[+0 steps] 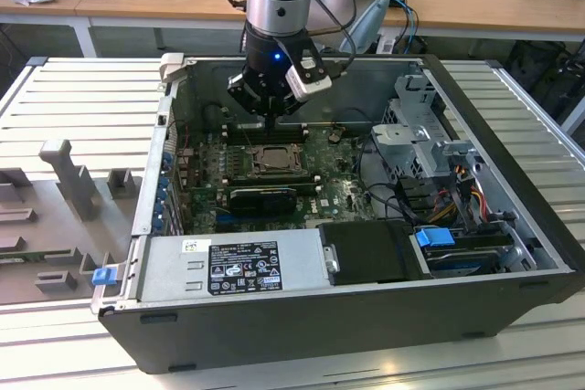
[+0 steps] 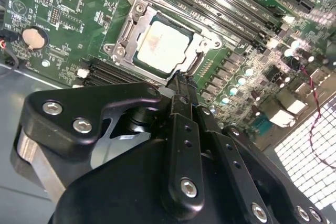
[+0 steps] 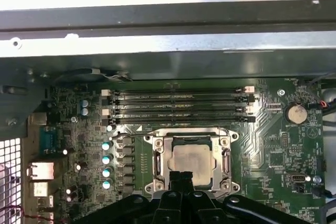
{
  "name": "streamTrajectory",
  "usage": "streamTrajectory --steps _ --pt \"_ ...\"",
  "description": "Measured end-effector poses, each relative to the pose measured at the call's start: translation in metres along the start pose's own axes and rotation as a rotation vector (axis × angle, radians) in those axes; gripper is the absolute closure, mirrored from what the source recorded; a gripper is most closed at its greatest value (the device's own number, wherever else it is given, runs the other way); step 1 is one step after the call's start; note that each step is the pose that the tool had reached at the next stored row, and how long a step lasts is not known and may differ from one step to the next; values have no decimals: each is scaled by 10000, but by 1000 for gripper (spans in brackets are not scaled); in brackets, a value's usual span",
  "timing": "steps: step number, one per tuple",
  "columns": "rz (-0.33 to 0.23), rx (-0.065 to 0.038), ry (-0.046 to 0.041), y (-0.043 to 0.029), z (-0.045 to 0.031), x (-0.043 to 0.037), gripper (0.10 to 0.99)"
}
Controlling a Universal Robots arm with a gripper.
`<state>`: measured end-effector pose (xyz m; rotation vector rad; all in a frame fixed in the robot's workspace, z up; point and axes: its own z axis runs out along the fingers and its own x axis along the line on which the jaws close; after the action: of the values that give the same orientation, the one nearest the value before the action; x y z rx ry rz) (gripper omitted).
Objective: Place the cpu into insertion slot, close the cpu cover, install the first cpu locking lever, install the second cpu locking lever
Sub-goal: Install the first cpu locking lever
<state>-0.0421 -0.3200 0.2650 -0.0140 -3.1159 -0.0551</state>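
**Bench:** What's along the table, starting from the exterior view's left?

**Operator:** Noted. Grey plastic fixtures (image 1: 69, 180) lie by the left edge of the slatted table (image 1: 82, 89). Next comes the open computer case (image 1: 320, 326), with a blue latch (image 1: 104, 274) at its near left corner. The power supply (image 1: 228, 265) runs along its near wall.

**Bench:** Where's the cpu?

**Operator:** I see the cpu (image 2: 164, 45) seated in the insertion slot (image 2: 137, 9), near the middle of the green motherboard (image 2: 79, 3). It is just beside the long black memory slots (image 3: 178, 106). The cpu cover (image 2: 198, 50) lies flat on the slot, its window framing the pale metal top. I cannot tell how the locking levers stand.

**Bench:** State of the gripper?

**Operator:** The gripper (image 1: 272, 114) hangs over the slot. In both wrist views its tips are at the cover's edge (image 2: 178, 80) (image 3: 184, 174), and I cannot tell whether they touch it. The fingers are drawn together with nothing between them, so it holds nothing.

**Bench:** Anything further right?

**Operator:** A coin cell (image 3: 296, 113) sits near the motherboard's edge. The silver drive cage (image 1: 425, 139) stands against the case's right wall, with a blue-tabbed drive bay (image 1: 437, 237) at the near right corner.
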Motion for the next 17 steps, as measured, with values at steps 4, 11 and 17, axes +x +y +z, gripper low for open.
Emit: streamTrajectory --steps 4,11,17 --pt "-381 10 13 0 0 0 980" --pt "-1048 27 37 0 0 0 980" --pt "-1787 45 63 0 0 0 980"
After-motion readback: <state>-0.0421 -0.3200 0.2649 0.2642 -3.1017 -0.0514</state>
